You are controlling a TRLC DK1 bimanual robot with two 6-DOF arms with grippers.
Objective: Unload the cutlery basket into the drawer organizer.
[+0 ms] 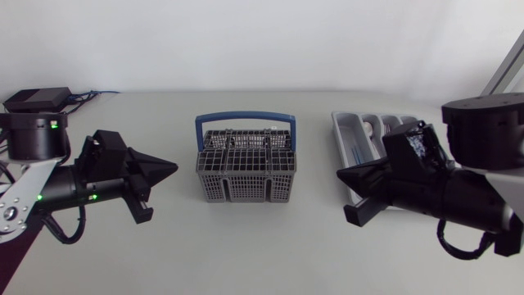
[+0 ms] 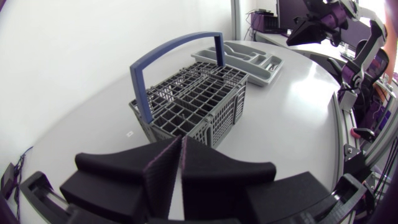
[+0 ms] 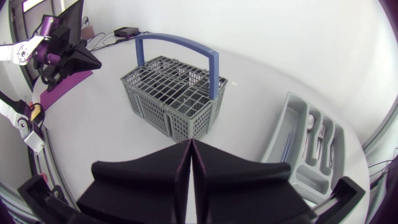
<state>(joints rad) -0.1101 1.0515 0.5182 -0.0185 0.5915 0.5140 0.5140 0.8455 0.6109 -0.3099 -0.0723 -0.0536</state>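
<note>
The grey cutlery basket (image 1: 246, 168) with a blue handle (image 1: 246, 120) stands upright mid-table; nothing shows above its grid. At its right lies the grey drawer organizer (image 1: 348, 131), with spoons and other cutlery in its compartments (image 3: 314, 134). My left gripper (image 1: 170, 168) hovers left of the basket, pointing at it, shut and empty. From the other side my right gripper (image 1: 342, 174) points at the basket, shut and empty, above the organizer's near end. The left wrist view has the basket (image 2: 189, 102) ahead of the left gripper (image 2: 180, 158). Ahead of the right gripper (image 3: 191, 165) stands the basket (image 3: 171, 93).
A black box (image 1: 37, 99) with cables sits at the table's back left corner. Bare tabletop (image 1: 246, 246) stretches in front of the basket and between the two grippers.
</note>
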